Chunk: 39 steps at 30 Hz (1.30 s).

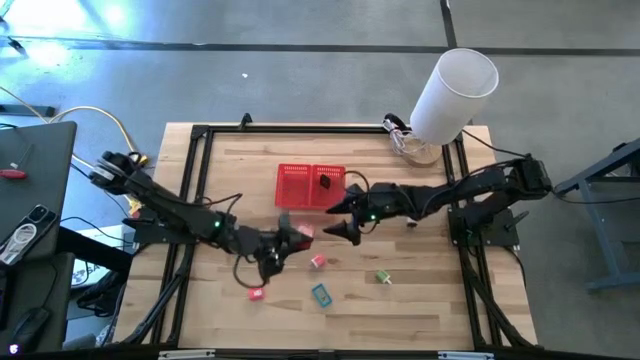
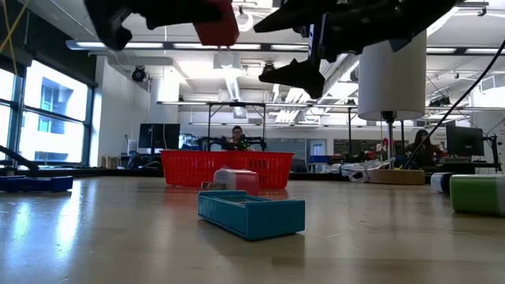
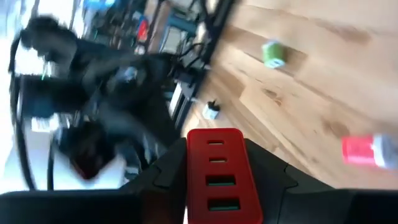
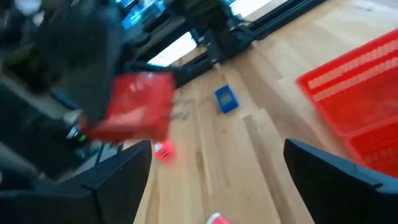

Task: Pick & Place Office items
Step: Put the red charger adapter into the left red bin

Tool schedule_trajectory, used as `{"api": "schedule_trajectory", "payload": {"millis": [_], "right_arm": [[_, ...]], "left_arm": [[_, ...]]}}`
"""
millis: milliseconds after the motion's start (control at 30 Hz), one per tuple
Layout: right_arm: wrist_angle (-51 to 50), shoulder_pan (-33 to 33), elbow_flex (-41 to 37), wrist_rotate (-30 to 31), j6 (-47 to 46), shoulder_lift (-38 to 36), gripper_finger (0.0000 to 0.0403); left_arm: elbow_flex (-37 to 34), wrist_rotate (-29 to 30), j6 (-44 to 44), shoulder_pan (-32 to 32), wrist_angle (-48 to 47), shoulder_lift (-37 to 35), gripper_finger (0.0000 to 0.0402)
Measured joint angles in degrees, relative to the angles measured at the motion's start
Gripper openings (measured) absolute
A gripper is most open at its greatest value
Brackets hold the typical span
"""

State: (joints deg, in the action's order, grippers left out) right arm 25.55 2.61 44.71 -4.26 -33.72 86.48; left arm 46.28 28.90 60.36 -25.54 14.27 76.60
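- The left hand (image 1: 283, 240) is clamped on a red block (image 3: 214, 177) with slots in it, lifted off the counter (image 1: 420, 300).
- It holds the block high, likely to hand it over to the right hand, with the red basket (image 1: 310, 186) just beyond.
- The right hand (image 1: 343, 218) hangs beside the basket with its fingers apart, holding nothing.
- A black item (image 1: 325, 184) already lies in the basket's right part.
- The teal box (image 1: 321, 294), green item (image 1: 383, 277), pale pink item (image 1: 317, 262) and red-pink item (image 1: 256, 294) wait on the near counter.
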Motion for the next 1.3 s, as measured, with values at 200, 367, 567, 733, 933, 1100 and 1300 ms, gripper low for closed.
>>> {"api": "schedule_trajectory", "payload": {"millis": [200,367,567,733,933,1100,1300], "right_arm": [[4.1,-1.1,0.0,-1.3,-6.8,0.0,0.0353],[5.8,-1.2,0.0,-4.7,-12.7,0.1,0.0353],[5.5,-1.2,0.0,-4.2,-15.3,0.1,0.0353],[7.4,-1.2,0.0,-3.8,-14.0,0.1,0.0353],[7.7,-1.3,0.0,-3.6,-11.7,0.1,0.0353],[7.7,-1.3,0.0,-4.4,-14.5,0.1,0.0353],[8.2,-1.3,0.0,-4.2,-14.7,0.1,0.0326]], "left_arm": [[0.0,5.4,20.0,-1.1,0.8,4.1,0.0111],[0.0,15.1,31.7,-1.0,10.7,9.7,0.0111],[0.1,21.1,46.3,-1.0,26.9,16.8,0.0111],[0.1,20.9,46.9,0.4,29.7,18.6,0.0111],[0.1,18.7,49.5,2.3,30.7,18.8,0.0111],[0.1,13.7,51.0,4.3,35.1,18.8,0.0111],[0.1,13.0,51.2,5.7,36.0,18.9,0.0111]]}}
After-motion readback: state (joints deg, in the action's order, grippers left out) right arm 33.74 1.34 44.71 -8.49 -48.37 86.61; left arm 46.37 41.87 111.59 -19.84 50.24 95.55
